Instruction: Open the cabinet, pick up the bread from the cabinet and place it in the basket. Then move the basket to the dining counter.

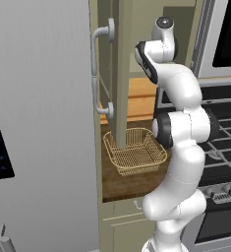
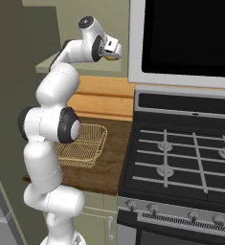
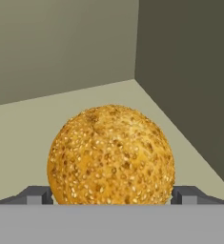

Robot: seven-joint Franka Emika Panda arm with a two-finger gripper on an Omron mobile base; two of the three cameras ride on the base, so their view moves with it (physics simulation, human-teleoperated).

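Note:
The sage-green cabinet stands with its door (image 1: 120,74) swung open, the silver handle (image 1: 98,74) facing left. Inside, on the pale shelf (image 3: 46,114), sits the bread (image 3: 111,157), a round golden seeded bun. My gripper (image 3: 112,195) is open, with one dark fingertip (image 3: 37,194) on each side of the bun and close to it. From the right, the gripper (image 2: 112,51) reaches into the cabinet with a bit of the bread (image 2: 109,57) showing at it. The tan wire basket (image 1: 135,151) (image 2: 83,143) rests below on the narrow brown worktop. The dining counter is out of view.
A large grey fridge (image 1: 38,123) fills the left. To the right of the worktop (image 1: 131,186) stands a stove (image 2: 181,158), with a dark-fronted appliance (image 2: 190,33) above it. The cabinet's back corner (image 3: 135,62) lies just behind the bun. Green drawer fronts (image 1: 122,221) sit below.

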